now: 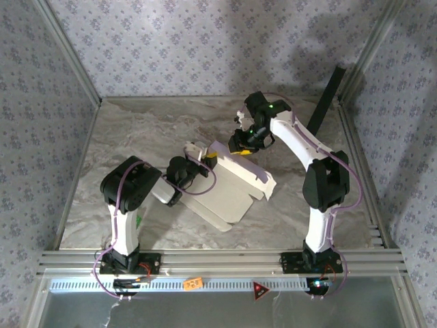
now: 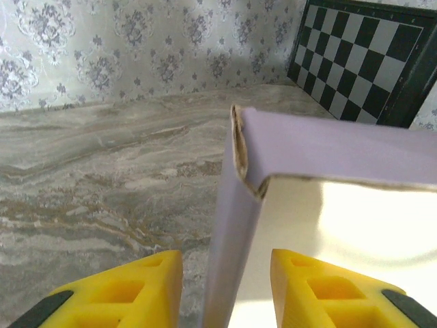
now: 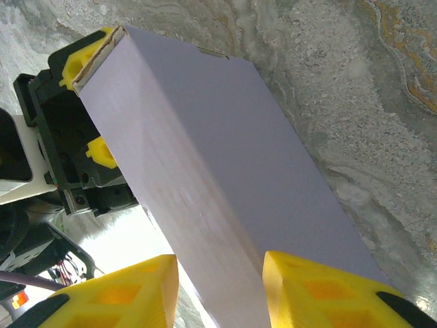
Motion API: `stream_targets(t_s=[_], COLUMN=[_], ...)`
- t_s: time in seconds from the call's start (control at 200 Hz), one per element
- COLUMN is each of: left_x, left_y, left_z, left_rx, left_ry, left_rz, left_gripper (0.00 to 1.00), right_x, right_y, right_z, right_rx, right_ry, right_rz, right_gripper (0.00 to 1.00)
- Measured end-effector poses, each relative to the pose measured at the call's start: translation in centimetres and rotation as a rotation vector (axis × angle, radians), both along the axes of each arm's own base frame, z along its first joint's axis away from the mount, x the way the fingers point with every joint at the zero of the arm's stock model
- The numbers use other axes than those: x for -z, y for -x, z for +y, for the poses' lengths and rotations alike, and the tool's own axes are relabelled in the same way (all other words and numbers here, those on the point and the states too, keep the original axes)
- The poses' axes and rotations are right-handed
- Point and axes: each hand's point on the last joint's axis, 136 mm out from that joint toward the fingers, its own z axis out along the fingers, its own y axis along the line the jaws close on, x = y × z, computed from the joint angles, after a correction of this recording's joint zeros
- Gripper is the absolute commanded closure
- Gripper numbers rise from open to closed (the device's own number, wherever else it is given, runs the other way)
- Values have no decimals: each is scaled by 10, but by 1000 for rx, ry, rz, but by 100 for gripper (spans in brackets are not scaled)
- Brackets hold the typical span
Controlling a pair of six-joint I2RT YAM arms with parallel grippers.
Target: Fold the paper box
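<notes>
The paper box (image 1: 229,188) lies half-folded in the middle of the counter (image 1: 136,130), one lavender wall raised. The right claw (image 3: 218,270) hovers part open over one end of that wall, and the left claw (image 2: 225,266) stands apart astride the other end. Pinched at neither end, the springy card could sag flat or twist, and a left finger catching the wall could drag the sheet askew.

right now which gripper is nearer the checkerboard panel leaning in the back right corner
Right. The right gripper sits at the paper box's far end, toward the checkerboard panel; the left gripper is on the box's left side, farther away.
</notes>
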Motion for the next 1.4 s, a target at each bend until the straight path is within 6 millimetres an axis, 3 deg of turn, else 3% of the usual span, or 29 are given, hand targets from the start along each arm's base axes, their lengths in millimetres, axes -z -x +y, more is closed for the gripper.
stream_targets(t_s=[0.245, 0.6, 0.765, 1.194, 1.399], left_x=[17, 51, 55, 60, 60], left_y=[9, 4, 0, -4, -3], left_z=[5, 1, -3, -5, -5], left_rx=[-9, -17, -19, -89, -121], left_ry=[15, 1, -4, -97, -131], left_rz=[79, 168, 187, 137, 111], left_gripper=[57, 56, 58, 94, 100], right_x=[1, 1, 0, 0, 0], right_y=[3, 3, 1, -2, -3], right_z=[1, 2, 1, -1, -2], right_rx=[-5, -4, 1, 7, 11], right_ry=[-21, -41, -47, -49, -50], right_rz=[-5, -1, -2, -6, -9], right_gripper=[60, 60, 60, 60, 60])
